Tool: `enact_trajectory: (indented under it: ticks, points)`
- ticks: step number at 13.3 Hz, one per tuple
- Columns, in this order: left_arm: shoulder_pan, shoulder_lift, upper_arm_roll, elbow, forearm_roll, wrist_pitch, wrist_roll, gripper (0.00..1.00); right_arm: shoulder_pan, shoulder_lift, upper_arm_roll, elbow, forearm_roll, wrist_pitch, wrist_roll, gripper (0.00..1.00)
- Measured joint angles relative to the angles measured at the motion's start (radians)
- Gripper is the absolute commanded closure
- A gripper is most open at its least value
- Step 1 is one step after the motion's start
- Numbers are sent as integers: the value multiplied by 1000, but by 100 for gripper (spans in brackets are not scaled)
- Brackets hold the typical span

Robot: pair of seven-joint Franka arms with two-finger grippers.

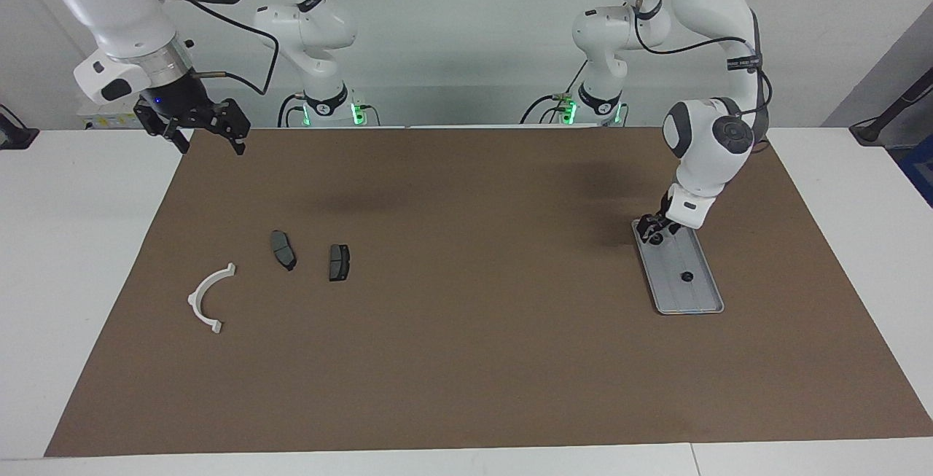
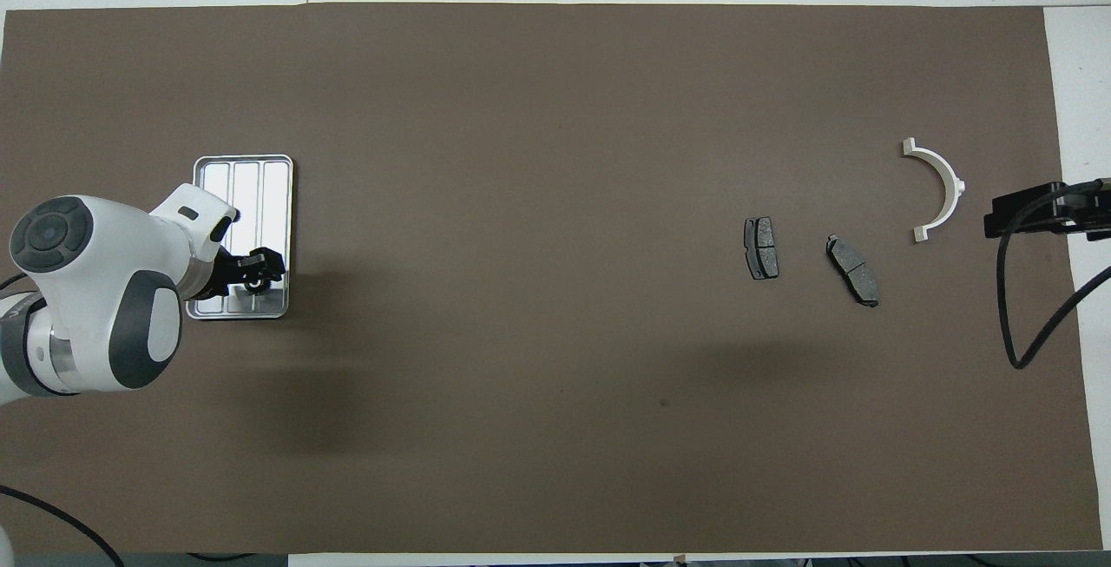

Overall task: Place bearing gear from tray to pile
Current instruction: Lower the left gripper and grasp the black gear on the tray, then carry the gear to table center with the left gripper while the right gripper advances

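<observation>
Facing view: left gripper (image 1: pixel 654 230) low in the tray (image 1: pixel 696 294), jaws around bearing gear (image 1: pixel 656 238); grip unconfirmed. Second gear (image 1: pixel 685 276) lies loose. Right gripper (image 1: pixel 208 132) open, waiting. Overhead view: pile, bracket (image 2: pixel 940 187) and brake pads (image 2: pixel 761 247), well apart. Advice: close squarely, lift straight.
</observation>
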Motion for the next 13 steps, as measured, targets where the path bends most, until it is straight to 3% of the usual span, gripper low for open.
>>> enact_trajectory:
  ticks: [4, 11, 13]
  points:
    - [0, 8, 0, -1, 0, 7, 0, 25, -1, 0, -4, -3, 0, 0, -7, 0]
    - [0, 15, -3, 1, -3, 13, 0, 96, 0, 0, -2, -4, 0, 9, -12, 0]
    - [0, 15, -3, 1, -3, 13, 0, 100, 0, 0, -2, -5, 0, 16, -12, 0]
